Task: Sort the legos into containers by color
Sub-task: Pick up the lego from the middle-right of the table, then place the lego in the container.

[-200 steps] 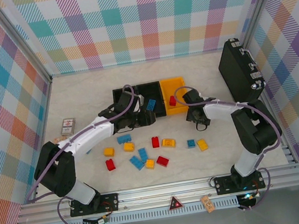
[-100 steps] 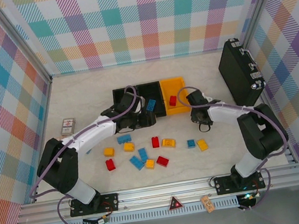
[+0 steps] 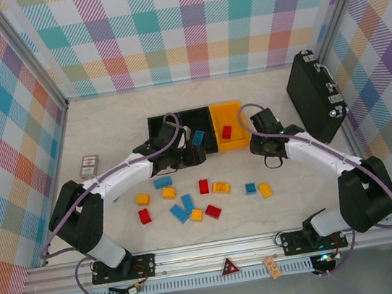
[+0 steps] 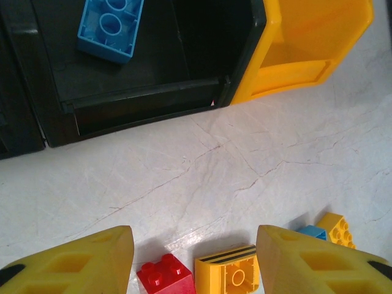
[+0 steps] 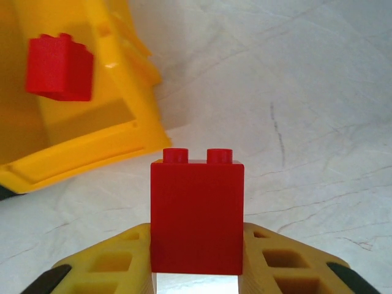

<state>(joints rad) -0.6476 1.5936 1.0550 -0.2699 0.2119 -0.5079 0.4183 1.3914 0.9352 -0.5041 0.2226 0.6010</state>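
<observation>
Three bins stand in a row: two black bins [image 3: 165, 120] and one yellow bin [image 3: 226, 106]. The middle black one holds one blue brick [image 3: 198, 137]; the yellow one holds one red brick [image 3: 227, 132]. The right gripper [image 5: 197, 264] is clamped on a second red brick [image 5: 197, 208] over the table [image 3: 106, 134], near the yellow bin. The left gripper [image 4: 193, 260] hangs empty, jaws apart, before the black bins. Thirteen loose bricks [image 3: 168, 192] lie on the table: five yellow, five blue, three red.
</observation>
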